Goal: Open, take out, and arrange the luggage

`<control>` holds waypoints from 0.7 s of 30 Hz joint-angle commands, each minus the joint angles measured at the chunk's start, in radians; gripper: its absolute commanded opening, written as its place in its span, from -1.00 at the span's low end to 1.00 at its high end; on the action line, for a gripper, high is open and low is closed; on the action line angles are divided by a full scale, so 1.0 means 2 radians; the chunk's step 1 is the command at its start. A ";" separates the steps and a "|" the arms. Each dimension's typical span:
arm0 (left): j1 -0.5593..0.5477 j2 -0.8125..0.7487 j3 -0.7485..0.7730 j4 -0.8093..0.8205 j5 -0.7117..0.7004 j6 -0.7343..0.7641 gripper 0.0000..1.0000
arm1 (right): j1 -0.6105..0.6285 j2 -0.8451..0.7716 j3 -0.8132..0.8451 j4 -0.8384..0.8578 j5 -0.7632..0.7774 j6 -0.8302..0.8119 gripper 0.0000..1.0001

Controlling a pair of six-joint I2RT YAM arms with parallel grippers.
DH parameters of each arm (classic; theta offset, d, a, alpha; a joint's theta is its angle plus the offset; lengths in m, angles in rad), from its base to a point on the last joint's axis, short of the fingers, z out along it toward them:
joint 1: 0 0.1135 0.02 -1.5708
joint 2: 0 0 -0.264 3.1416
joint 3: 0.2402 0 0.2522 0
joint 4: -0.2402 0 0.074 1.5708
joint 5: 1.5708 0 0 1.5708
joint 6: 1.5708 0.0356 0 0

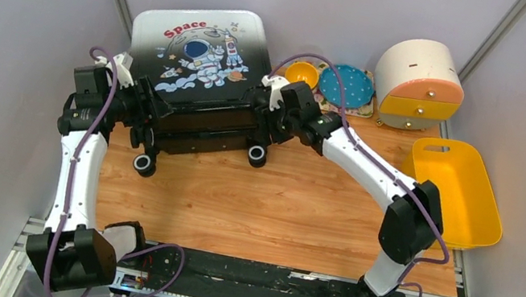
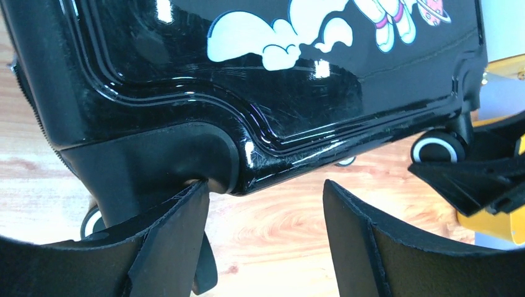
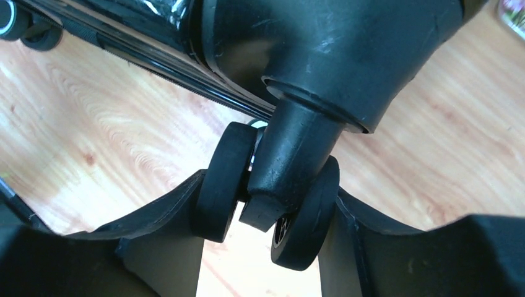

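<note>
Right claw: clamped on the twin-wheel caster at the luggage's near right corner. One finger presses on the outer face of each black wheel, and the caster stem stands between them.

Left claw: fingers apart, nothing held between them. The gap sits under the glossy black lower edge of the luggage. One fingertip lies at the black wheel housing; contact cannot be confirmed.

Luggage position: at 11 o'clock on the wooden surface, lying flat. The printed shell faces up and the wheels point toward 6 o'clock.

Other items in the top view:
- Orange bowl and blue plate at 12 o'clock, just beside the luggage.
- Round cream-and-orange drawer box at 1 o'clock.
- Yellow bin at 3 o'clock, at the surface's edge.

Plain grey walls enclose the surface on three sides. A black mounting rail runs along the 6 o'clock edge.

Left arm: base at 7 o'clock. The forearm rises along the 9 o'clock edge and the wrist turns toward 3 o'clock, at the luggage's near left corner.

Right arm: base at 5 o'clock, elbow raised near 4 o'clock. The white forearm reaches toward 10 o'clock to the near right corner.
</note>
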 commanded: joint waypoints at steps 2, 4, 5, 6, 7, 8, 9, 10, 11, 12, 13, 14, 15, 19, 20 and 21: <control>0.009 -0.015 0.026 0.031 -0.004 0.043 0.56 | 0.095 -0.096 -0.060 -0.044 -0.103 -0.042 -1.00; 0.008 -0.018 0.034 0.021 -0.001 0.051 0.57 | 0.113 -0.104 -0.072 -0.024 -0.101 -0.056 -1.00; 0.008 -0.018 0.038 0.018 0.002 0.060 0.58 | 0.121 -0.102 -0.073 -0.018 -0.104 -0.065 -1.00; 0.008 -0.019 0.044 0.014 0.008 0.066 0.59 | 0.123 -0.097 -0.065 -0.011 -0.106 -0.065 -1.00; 0.008 -0.021 0.048 0.010 0.022 0.071 0.59 | 0.124 -0.089 -0.053 -0.006 -0.108 -0.062 -1.00; 0.008 -0.022 0.050 0.008 0.029 0.080 0.60 | 0.123 -0.080 -0.041 -0.006 -0.111 -0.060 -1.00; 0.008 -0.024 0.052 0.004 0.034 0.081 0.60 | 0.123 -0.061 -0.013 -0.008 -0.110 -0.060 -1.00; 0.008 -0.023 0.055 0.000 0.052 0.084 0.59 | 0.123 -0.052 0.001 -0.017 -0.110 -0.058 -0.93; 0.008 -0.022 0.058 -0.004 0.059 0.090 0.60 | 0.123 -0.044 0.013 -0.022 -0.114 -0.058 -0.87; 0.008 -0.022 0.061 -0.009 0.064 0.091 0.60 | 0.124 -0.037 0.025 -0.027 -0.118 -0.055 -0.75; 0.008 -0.021 0.062 -0.011 0.071 0.091 0.60 | 0.123 -0.032 0.038 -0.039 -0.120 -0.055 -0.35; 0.009 -0.021 0.062 -0.014 0.072 0.094 0.59 | 0.124 -0.031 0.044 -0.047 -0.125 -0.058 -0.12; 0.008 -0.019 0.063 -0.015 0.072 0.095 0.60 | 0.123 -0.032 0.048 -0.070 -0.125 -0.068 0.09; 0.008 -0.023 0.061 -0.030 0.068 0.100 0.59 | 0.110 -0.066 0.061 -0.128 -0.118 -0.090 0.53; 0.008 -0.026 0.059 -0.030 0.067 0.101 0.59 | 0.100 -0.076 0.059 -0.135 -0.123 -0.094 0.55; 0.008 -0.034 0.055 -0.025 0.064 0.101 0.59 | 0.094 -0.084 0.059 -0.145 -0.127 -0.100 0.57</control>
